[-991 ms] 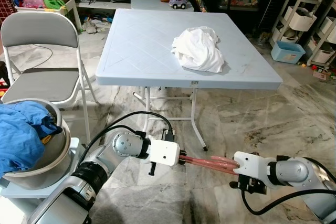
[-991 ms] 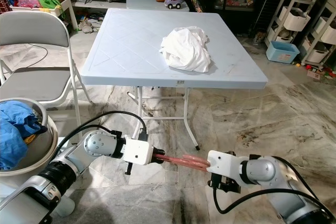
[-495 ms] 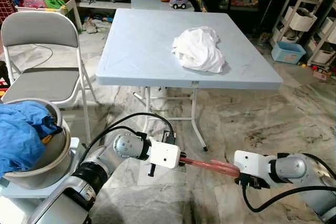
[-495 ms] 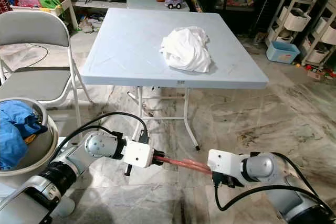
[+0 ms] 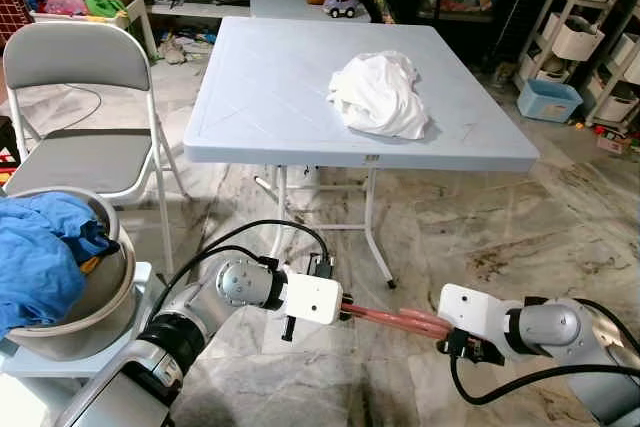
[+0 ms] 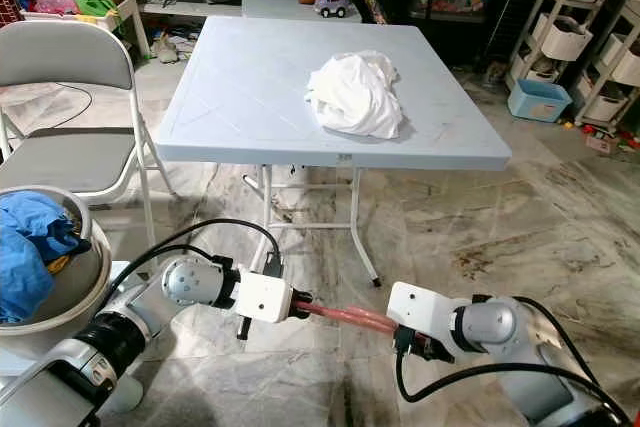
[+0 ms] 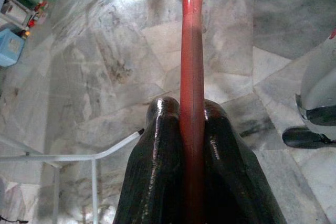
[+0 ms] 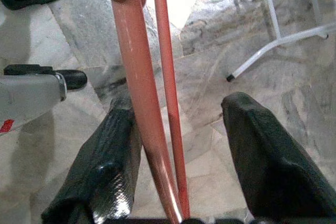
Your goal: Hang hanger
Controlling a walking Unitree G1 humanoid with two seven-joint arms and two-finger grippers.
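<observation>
hanger: a pinkish-red hanger (image 5: 395,319) hangs low over the marble floor (image 5: 500,237), stretched sideways between the two arms, near the camera and in front of the table's legs

left gripper: the left gripper (image 7: 192,129) is clamped tight on the hanger's left end; in the left wrist view both black fingers (image 7: 157,171) press right against the red bar, which runs straight out past the tips

left arm pose: reaches forward and inward from the lower left, elbow bent, the white wrist block pointing right with a black cable looping above it

right gripper: the right gripper (image 8: 178,150) has its fingers spread wide apart; two red bars of the hanger pass between them, lying against one finger (image 8: 113,156), with the other finger well clear of them, so it's not squeezing anything

right arm pose: comes in from the lower right, forearm lying low and pointing left, its white wrist block facing the left one across the hanger

table: pale blue folding table (image 5: 270,77) sits further back in the middle, with a crumpled white cloth (image 5: 380,95) on its right half

chair: grey folding chair (image 5: 75,127) stands left of the table

basin: a metal basin (image 5: 95,297) at the near left holds a blue garment (image 5: 40,252)
</observation>
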